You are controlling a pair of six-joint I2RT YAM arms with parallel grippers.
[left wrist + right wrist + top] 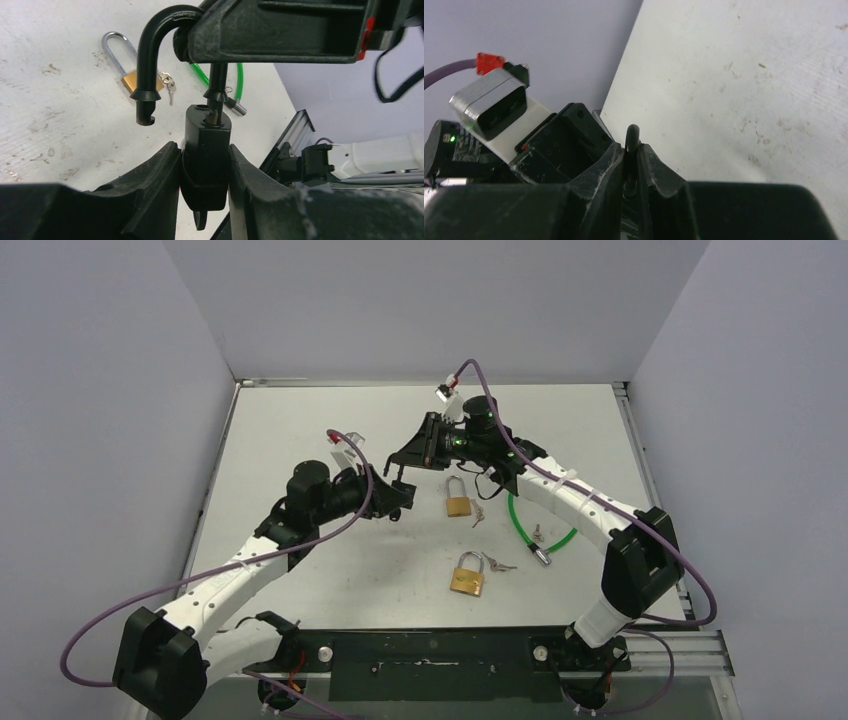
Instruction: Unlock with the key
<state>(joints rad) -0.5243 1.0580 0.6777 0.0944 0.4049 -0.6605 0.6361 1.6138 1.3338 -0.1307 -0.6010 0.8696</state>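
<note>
Black padlock (205, 160), two brass padlocks (458, 506), green cable (512, 515)

A robotics lab test cell: a scuffed white tabletop (300, 440) boxed in by plain grey walls (430, 300) on 3 sides. 2 robot arms, the left arm (240, 575) and the right arm (580, 505), are bolted to a black plate (430, 665) at its near edge. Purple cables (66, 655) trail, and an aluminium rail (704, 648) sits at the near right corner.

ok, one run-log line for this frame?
state: black padlock unlocked, shackle free end out | left gripper: shut on padlock body | right gripper: shut on shackle | table: two brass padlocks, green cable lock
</note>
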